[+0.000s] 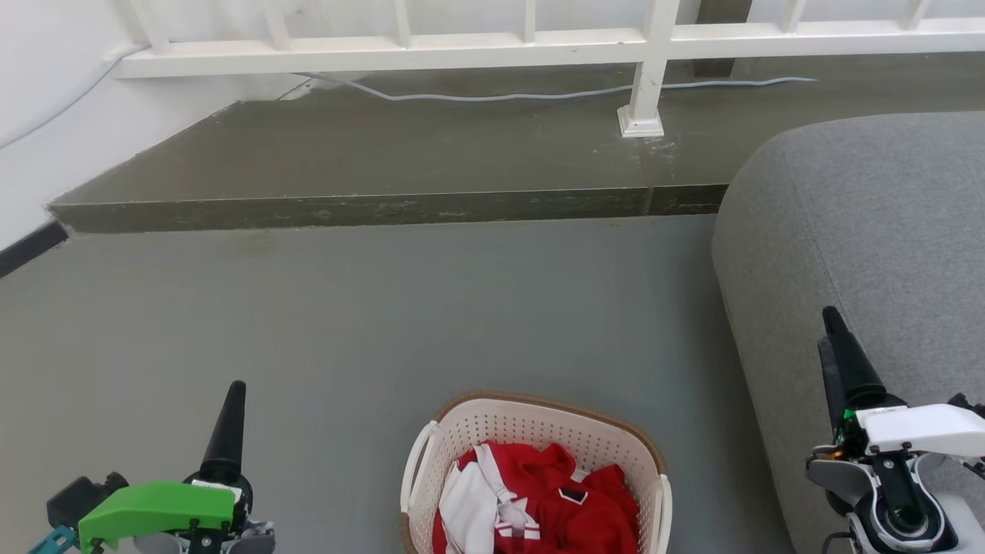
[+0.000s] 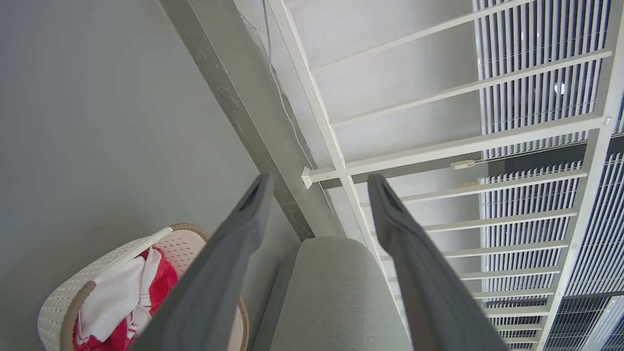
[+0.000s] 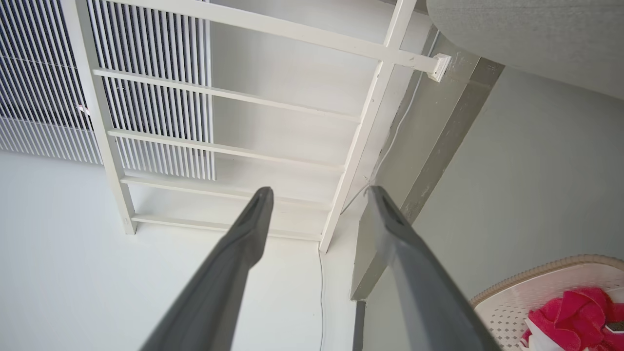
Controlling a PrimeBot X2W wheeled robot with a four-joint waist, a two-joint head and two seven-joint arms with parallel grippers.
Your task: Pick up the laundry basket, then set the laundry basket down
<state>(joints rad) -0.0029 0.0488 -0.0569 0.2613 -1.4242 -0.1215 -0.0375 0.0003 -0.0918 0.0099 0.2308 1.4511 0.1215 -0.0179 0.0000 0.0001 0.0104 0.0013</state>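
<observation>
**Spotter:** Where is the basket sitting?

**Operator:** I'm seeing the laundry basket [image 1: 531,423] resting on the floor [image 1: 385,308] between my two arms, low in the head view with its near side cut off. Red and white clothes [image 1: 554,508] are lying inside it.

**Spotter:** And the tools?

**Operator:** I'm holding the left tool [image 2: 319,183] and the right tool [image 3: 321,192] with their fingers parted and nothing between them. Both are hanging clear of the basket, one on each side.

**Spotter:** What is worrying you?

**Operator:** The basket is looking far wider than either tool. If I'm lifting by one loop handle [image 1: 415,462] alone, I'm expecting it to tip and spill the clothes. I'm also judging the handles half blind, since the frame is cropping them.

**Spotter:** What about room to move?

**Operator:** The sofa [image 1: 862,231] is crowding my right arm, so swinging that side inward is risking a brush against it. The left side and the floor ahead are giving me open space, up to the raised step [image 1: 385,208] under the railing [image 1: 539,46].
</observation>
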